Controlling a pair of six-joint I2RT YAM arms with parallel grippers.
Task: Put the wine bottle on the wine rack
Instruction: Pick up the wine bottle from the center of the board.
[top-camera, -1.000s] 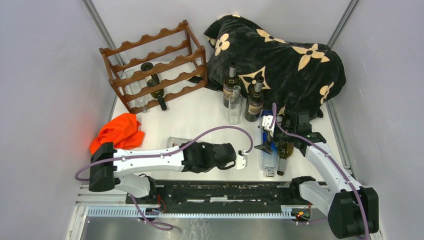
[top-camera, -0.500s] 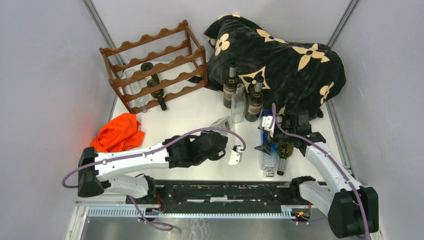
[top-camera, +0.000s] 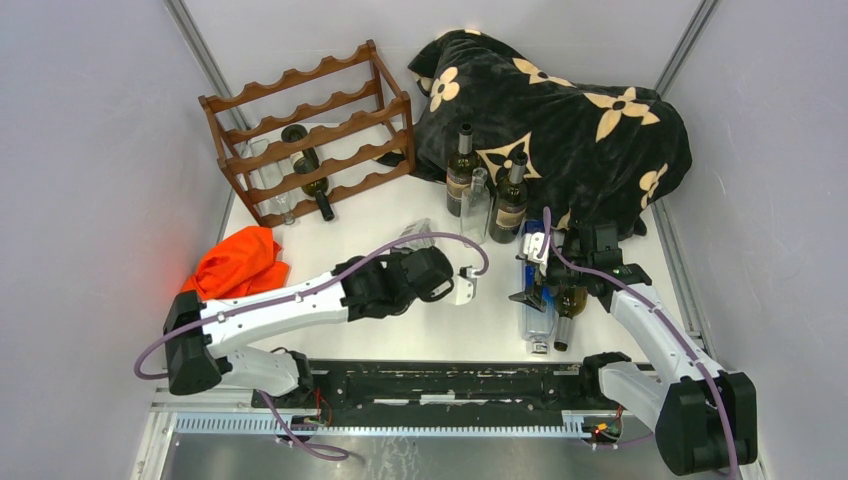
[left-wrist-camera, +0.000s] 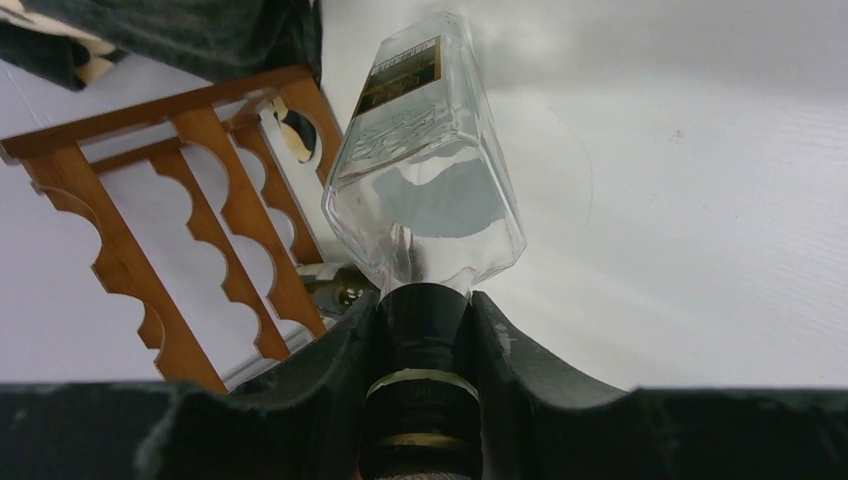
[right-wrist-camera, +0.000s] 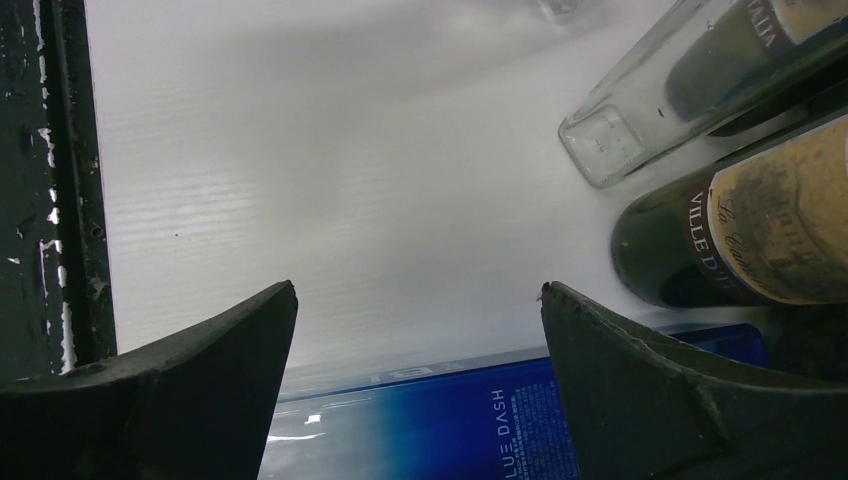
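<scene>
My left gripper (left-wrist-camera: 422, 305) is shut on the black capped neck of a clear square bottle (left-wrist-camera: 420, 160) with a dark label. It holds the bottle off the table, base pointing to the back, past the right side of the reddish-brown wine rack (left-wrist-camera: 190, 210). In the top view the rack (top-camera: 310, 130) stands at the back left, and the held bottle (top-camera: 417, 236) and left gripper (top-camera: 428, 258) are mid-table. My right gripper (right-wrist-camera: 420, 320) is open over a lying clear bottle with a blue label (right-wrist-camera: 440, 420), at the right in the top view (top-camera: 535, 300).
The rack holds a dark bottle (top-camera: 308, 170) and a clear one (top-camera: 268, 182). Two dark bottles (top-camera: 462, 170) (top-camera: 510, 200) and a clear one (top-camera: 478, 205) stand by a black flowered blanket (top-camera: 560, 110). A dark bottle (top-camera: 568, 305) lies at the right. An orange cloth (top-camera: 237, 262) lies at the left.
My left gripper has swung away from the near edge toward the back left, carrying the clear bottle nearer the rack. The right arm has not moved.
</scene>
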